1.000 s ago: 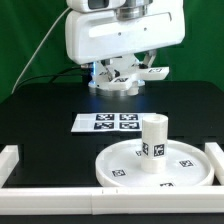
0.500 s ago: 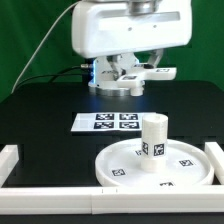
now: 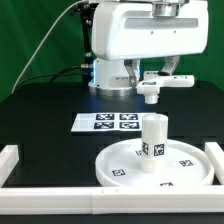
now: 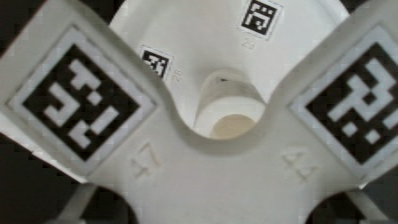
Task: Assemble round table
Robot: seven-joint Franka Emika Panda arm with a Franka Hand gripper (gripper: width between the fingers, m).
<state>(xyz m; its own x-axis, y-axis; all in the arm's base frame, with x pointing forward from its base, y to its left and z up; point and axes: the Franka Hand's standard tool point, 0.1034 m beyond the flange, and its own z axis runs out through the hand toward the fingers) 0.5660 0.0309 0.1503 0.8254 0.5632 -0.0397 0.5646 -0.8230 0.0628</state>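
The large round disc [image 3: 125,163] lies flat at the front of the black table. The short thick leg [image 3: 153,136] stands upright at its middle. My gripper [image 3: 149,84] hangs above the table behind them, to the exterior view's right. It is shut on a white finned base piece [image 3: 163,78] with square tags. In the wrist view this piece [image 4: 214,90] fills the picture: two tagged fins spread out and a round socket shows between them. My gripper [image 4: 217,208] shows only as finger edges at the corners.
The marker board [image 3: 110,122] lies flat between the arm's base and the disc. A low white fence [image 3: 40,190] runs along the table's front, with short ends at both sides. Green backdrop behind.
The arm has swung toward the exterior view's right, carrying the finned base piece with it. The disc and leg have not moved.
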